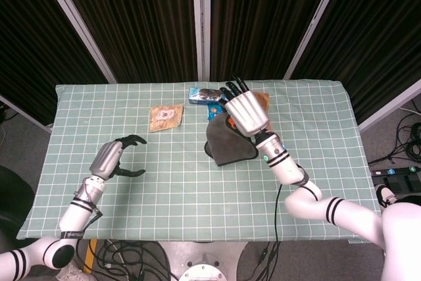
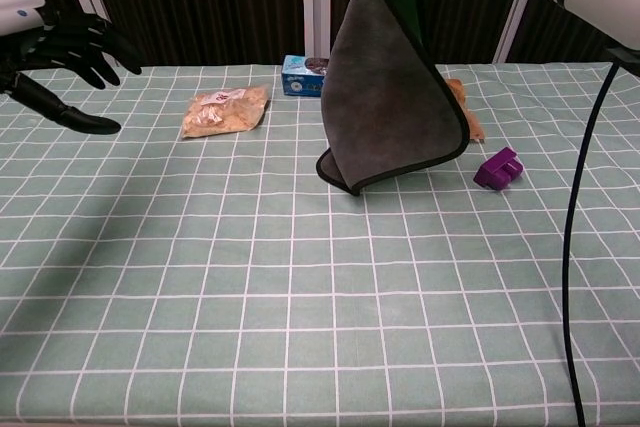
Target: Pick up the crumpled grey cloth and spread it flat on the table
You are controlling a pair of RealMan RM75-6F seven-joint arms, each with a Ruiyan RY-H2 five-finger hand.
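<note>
Right hand [image 1: 246, 112] grips the grey cloth [image 2: 390, 97] hanging above the table [image 2: 300, 287], seemingly by one corner; left hand [image 1: 110, 158] hovers, fingers apart

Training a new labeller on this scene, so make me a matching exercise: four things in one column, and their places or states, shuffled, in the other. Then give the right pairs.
Things
1. grey cloth
2. purple block
3. left hand
4. tan snack bag

Places or states
A. lying flat on the table left of the cloth
B. hanging from the right hand, lowest corner about at the table
C. open in the air, holding nothing
D. resting on the table to the right of the cloth

Pairs: 1-B, 2-D, 3-C, 4-A
</note>
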